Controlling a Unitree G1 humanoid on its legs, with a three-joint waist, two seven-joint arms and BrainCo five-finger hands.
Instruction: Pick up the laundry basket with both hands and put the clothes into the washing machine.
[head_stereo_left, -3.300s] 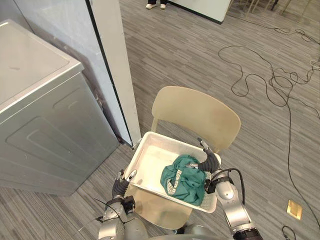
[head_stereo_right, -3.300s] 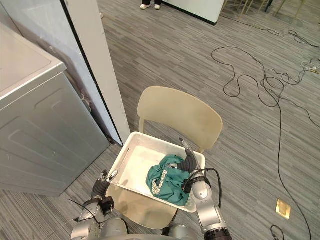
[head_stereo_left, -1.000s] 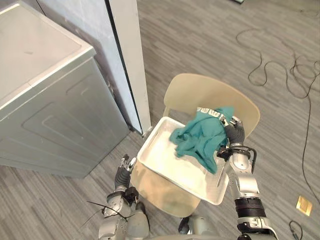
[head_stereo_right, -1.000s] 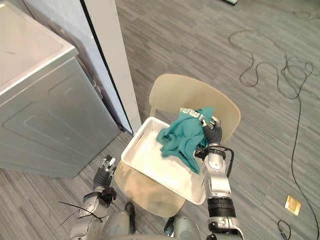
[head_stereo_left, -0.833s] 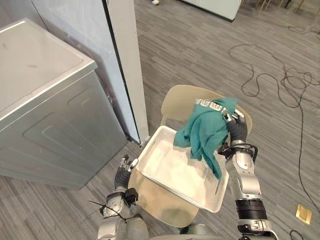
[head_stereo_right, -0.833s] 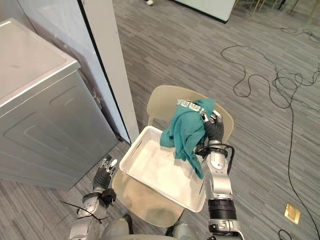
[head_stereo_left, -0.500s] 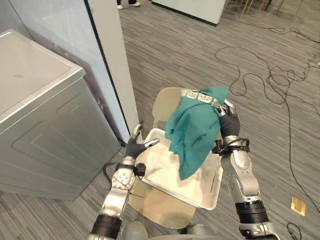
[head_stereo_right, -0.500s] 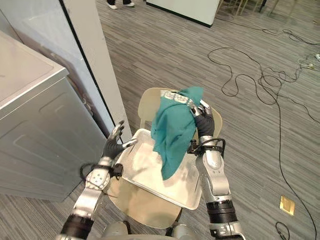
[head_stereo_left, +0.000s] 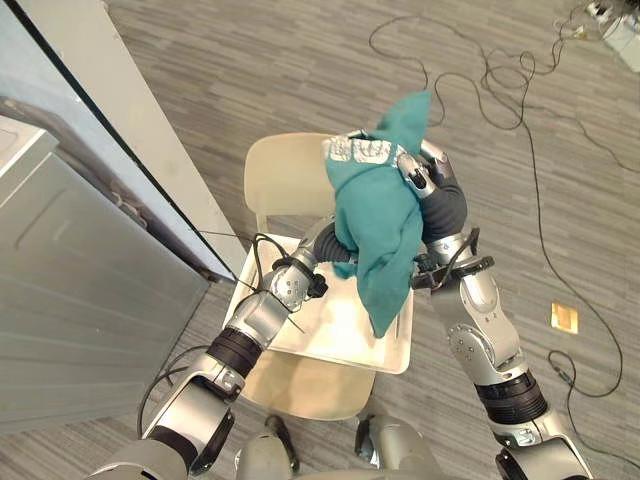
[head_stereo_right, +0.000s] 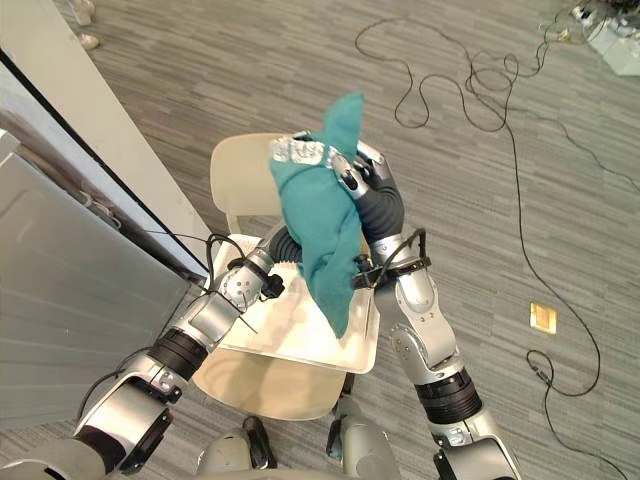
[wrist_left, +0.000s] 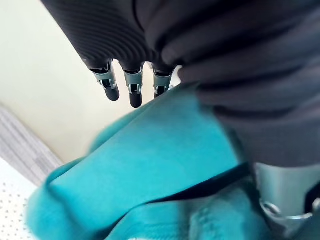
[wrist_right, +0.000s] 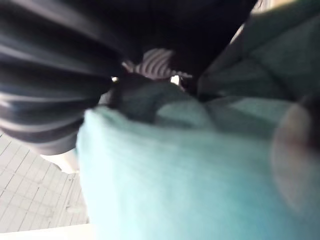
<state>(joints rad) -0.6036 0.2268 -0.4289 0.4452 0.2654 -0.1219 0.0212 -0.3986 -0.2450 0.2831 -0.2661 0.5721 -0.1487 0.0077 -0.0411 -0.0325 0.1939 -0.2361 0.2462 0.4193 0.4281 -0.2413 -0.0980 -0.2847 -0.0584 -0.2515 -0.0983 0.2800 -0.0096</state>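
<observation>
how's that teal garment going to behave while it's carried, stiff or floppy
Probably very floppy: the teal garment hangs limp in folds from the right hand, its tail dangling over the white basket. Likely light, since a grip at one bunched end holds it all. It may swing or snag.

Grey wood-grain plank floor (head_stereo_left: 250, 80) runs through the room, evenly lit. A pale beige chair (head_stereo_left: 283, 175) with a rounded backrest stands near its middle. Beside the chair a cream-white wall panel (head_stereo_left: 130, 120) with a black edge slants in from the floor's far left corner. Black cables (head_stereo_left: 500, 75) loop over the far right of the floor, and a small brass plate (head_stereo_left: 564, 318) sits nearer, toward its right edge
</observation>
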